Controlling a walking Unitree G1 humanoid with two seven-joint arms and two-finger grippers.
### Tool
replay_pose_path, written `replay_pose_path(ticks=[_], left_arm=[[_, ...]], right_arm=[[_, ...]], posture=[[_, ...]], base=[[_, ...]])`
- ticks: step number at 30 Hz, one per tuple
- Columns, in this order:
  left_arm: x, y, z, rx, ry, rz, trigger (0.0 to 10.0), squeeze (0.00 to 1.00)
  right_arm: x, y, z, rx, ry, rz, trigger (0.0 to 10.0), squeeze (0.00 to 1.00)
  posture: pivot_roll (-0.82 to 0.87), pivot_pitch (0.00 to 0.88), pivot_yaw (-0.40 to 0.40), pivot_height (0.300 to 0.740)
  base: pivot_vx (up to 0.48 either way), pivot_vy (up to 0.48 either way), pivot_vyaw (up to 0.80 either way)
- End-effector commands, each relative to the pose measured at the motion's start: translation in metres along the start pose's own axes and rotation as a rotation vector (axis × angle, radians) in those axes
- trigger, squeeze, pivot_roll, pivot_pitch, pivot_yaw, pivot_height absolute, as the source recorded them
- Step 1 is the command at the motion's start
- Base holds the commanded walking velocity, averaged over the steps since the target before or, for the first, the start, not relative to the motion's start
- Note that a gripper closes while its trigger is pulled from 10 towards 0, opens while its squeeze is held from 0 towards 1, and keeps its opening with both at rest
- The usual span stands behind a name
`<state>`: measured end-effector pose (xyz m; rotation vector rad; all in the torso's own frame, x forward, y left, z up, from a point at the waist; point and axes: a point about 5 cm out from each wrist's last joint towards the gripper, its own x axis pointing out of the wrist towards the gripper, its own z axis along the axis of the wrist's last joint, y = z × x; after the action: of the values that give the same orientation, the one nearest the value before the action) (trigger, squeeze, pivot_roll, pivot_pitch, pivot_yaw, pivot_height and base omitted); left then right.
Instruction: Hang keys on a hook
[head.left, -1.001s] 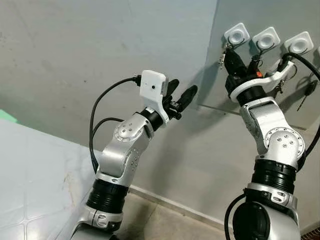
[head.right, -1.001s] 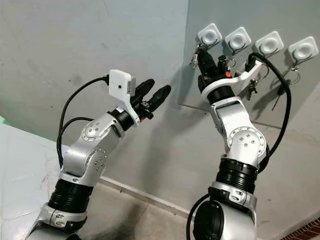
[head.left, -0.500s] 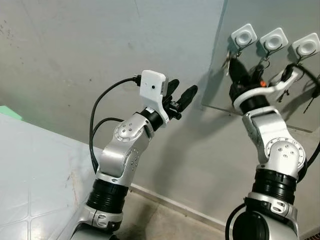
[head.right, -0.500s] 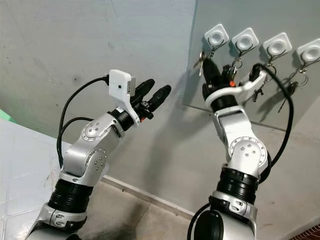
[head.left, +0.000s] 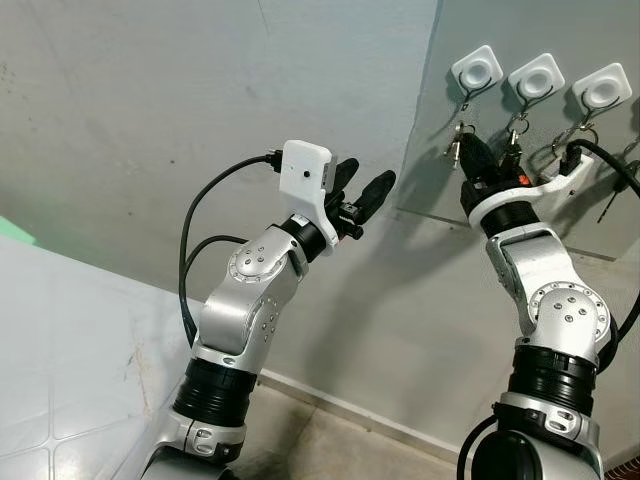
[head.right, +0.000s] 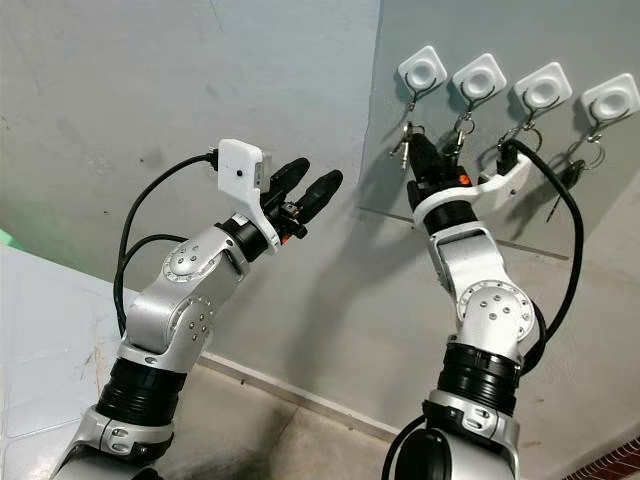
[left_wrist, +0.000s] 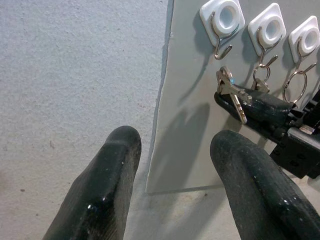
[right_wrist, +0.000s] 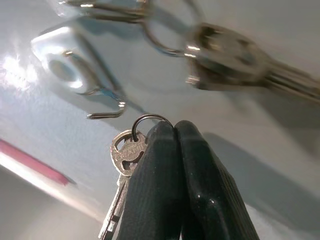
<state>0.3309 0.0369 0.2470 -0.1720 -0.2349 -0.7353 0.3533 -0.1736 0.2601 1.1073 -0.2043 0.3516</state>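
The right claw (right_wrist: 172, 131), pinched shut on the keys (right_wrist: 122, 165) by their ring, hovers just below the empty hook (right_wrist: 100, 100); next the ring must lift over its tip, while the left claw (head.left: 360, 195) idles open

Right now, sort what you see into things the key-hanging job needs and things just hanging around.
For the job:
- right claw, pinching the keys by their ring
- bare hook, nearest the panel's edge

Just there:
- other keys already on hooks
- left claw, idle, open
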Motion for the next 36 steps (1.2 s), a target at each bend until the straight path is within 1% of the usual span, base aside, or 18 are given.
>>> replay_pose_path(ticks=[1, 2, 3, 8, 9, 11, 12, 18, 25, 31, 36], left_arm=[[-0.001, -0.002, 0.006, 0.006, -0.019, -0.008, 10.0, 0.0], [-0.001, -0.002, 0.006, 0.005, -0.019, -0.007, 10.0, 0.0], [0.0, -0.002, 0.006, 0.006, -0.018, -0.006, 10.0, 0.0], [-0.001, -0.001, 0.006, 0.004, -0.02, -0.003, 10.0, 0.0], [0.0, -0.001, 0.005, 0.004, -0.02, -0.003, 10.0, 0.0], [0.0, -0.001, 0.005, 0.004, -0.019, -0.004, 10.0, 0.0], [0.0, -0.001, 0.005, 0.003, -0.019, -0.005, 10.0, 0.0], [0.001, -0.001, 0.006, 0.003, -0.02, -0.008, 10.0, 0.0], [0.0, -0.001, 0.006, 0.002, -0.02, -0.007, 10.0, 0.0], [0.001, -0.001, 0.006, 0.004, -0.021, -0.007, 10.0, 0.0], [0.0, -0.002, 0.006, 0.003, -0.021, -0.007, 10.0, 0.0]], right_arm=[[0.004, 0.018, 0.006, -0.081, -0.011, 0.065, 10.0, 0.0], [0.005, 0.021, 0.006, -0.103, -0.009, 0.07, 10.0, 0.0], [0.005, 0.024, 0.007, -0.15, -0.002, 0.078, 10.0, 0.0], [0.006, 0.033, 0.01, -0.3, 0.007, 0.09, 10.0, 0.0], [0.006, 0.037, 0.01, -0.36, 0.015, 0.098, 10.0, 0.0], [0.006, 0.039, 0.009, -0.378, 0.022, 0.104, 10.0, 0.0], [0.006, 0.041, 0.007, -0.413, 0.031, 0.11, 10.0, 0.0], [0.006, 0.044, 0.005, -0.431, 0.045, 0.128, 10.0, 0.0], [0.007, 0.041, 0.007, -0.426, 0.044, 0.107, 10.0, 0.0], [0.012, 0.039, 0.01, -0.408, 0.058, 0.064, 10.0, 0.0], [0.017, 0.034, 0.015, -0.427, 0.077, -0.001, 10.0, 0.0]], posture=[[-0.07, 0.051, 0.003, 0.74], [-0.07, 0.051, 0.003, 0.74], [-0.07, 0.052, 0.002, 0.74], [-0.07, 0.054, -0.001, 0.74], [-0.07, 0.054, -0.001, 0.74], [-0.08, 0.054, 0.001, 0.74], [-0.08, 0.054, 0.001, 0.74], [-0.08, 0.055, 0.001, 0.74], [-0.08, 0.055, 0.002, 0.74], [-0.08, 0.054, 0.0, 0.74], [-0.08, 0.054, -0.001, 0.74]], base=[[0.0, 0.0, 0.0], [0.0, 0.0, 0.0], [0.0, 0.0, 0.0], [0.0, 0.0, 0.0], [0.0, 0.0, 0.0], [0.0, 0.0, 0.0], [0.0, 0.0, 0.0], [0.0, 0.0, 0.0], [0.0, 0.0, 0.0], [0.0, 0.0, 0.0], [0.0, 0.0, 0.0]])
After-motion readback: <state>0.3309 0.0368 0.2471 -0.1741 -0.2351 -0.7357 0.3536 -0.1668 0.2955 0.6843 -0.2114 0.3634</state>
